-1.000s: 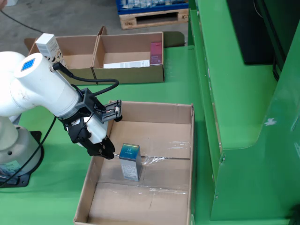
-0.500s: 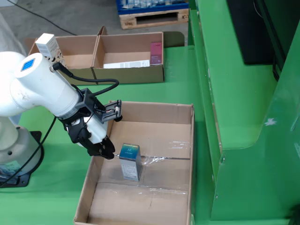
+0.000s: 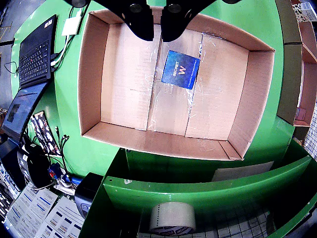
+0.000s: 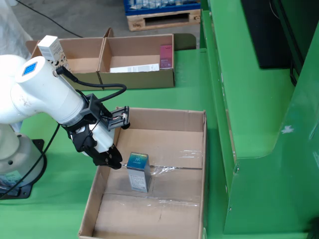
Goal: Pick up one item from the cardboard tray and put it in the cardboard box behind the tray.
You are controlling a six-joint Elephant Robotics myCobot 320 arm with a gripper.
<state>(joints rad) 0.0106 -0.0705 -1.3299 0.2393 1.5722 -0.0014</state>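
Note:
A small box with a blue top (image 4: 138, 172) stands upright in the cardboard tray (image 4: 197, 149), left of its middle. In the wrist view the blue box top (image 3: 181, 69) lies just below and right of my black fingers (image 3: 141, 22). My gripper (image 4: 112, 161) hangs inside the tray's left wall, just left of the box and a little apart from it. Its jaws stand close together with only a narrow slit and nothing between them; the gripper (image 3: 157, 25) is empty. Behind the tray sits an open cardboard box (image 4: 137, 77).
The box behind holds a pink carton (image 4: 166, 56) and a flat white pack (image 4: 134, 67). A second cardboard box (image 4: 75, 59) adjoins it on the left, with a white carton (image 4: 51, 49) at its edge. A tall green frame (image 4: 249, 99) borders the tray's right side.

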